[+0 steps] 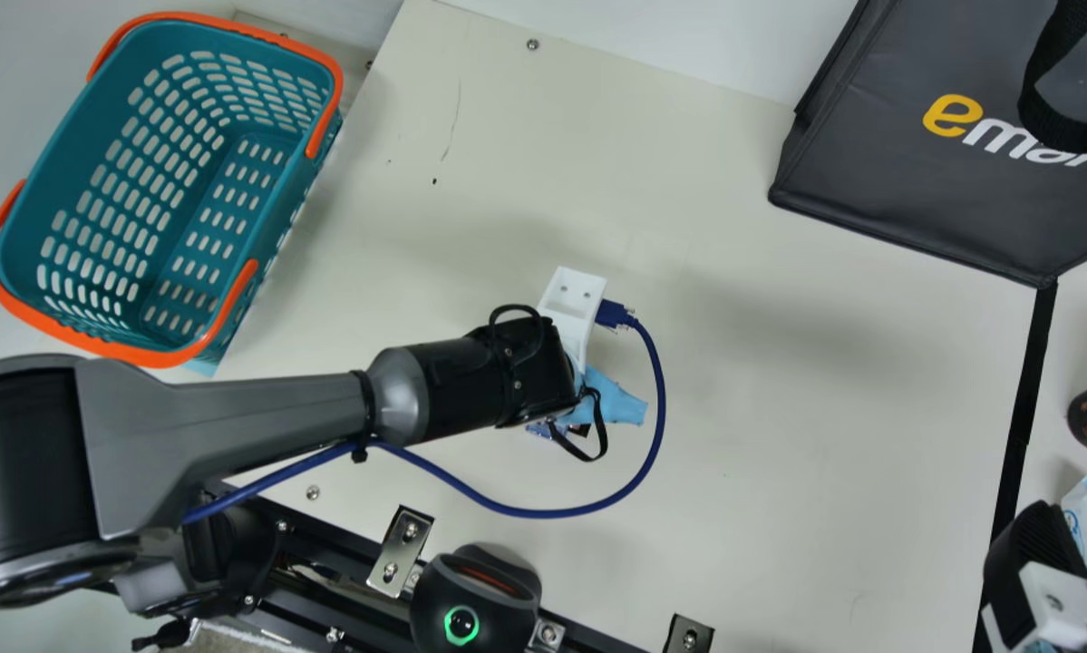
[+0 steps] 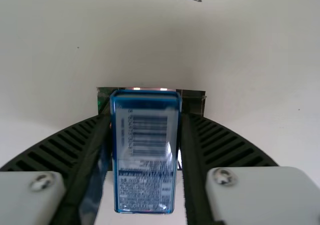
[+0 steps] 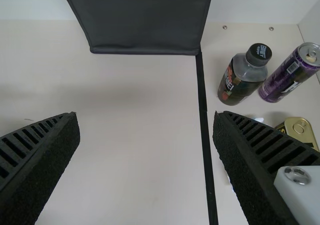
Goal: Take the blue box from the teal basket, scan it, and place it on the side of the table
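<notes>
Left tool [image 1: 611, 402] gripping blue box [image 2: 145, 155] outside teal basket [image 1: 276, 210]; right tool [image 1: 1033, 544] open.

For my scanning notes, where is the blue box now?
In the left wrist view, the blue box is held in the left tool, over the table.

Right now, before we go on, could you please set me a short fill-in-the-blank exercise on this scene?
The striped print on the blue box, held in the left gripper, is a ____.
On the teal basket, the handles are coloured ____.
The right gripper is not shut but ____.
The blue cable loops beside the ____ gripper.

Missing words: barcode; orange; open; left.
</notes>
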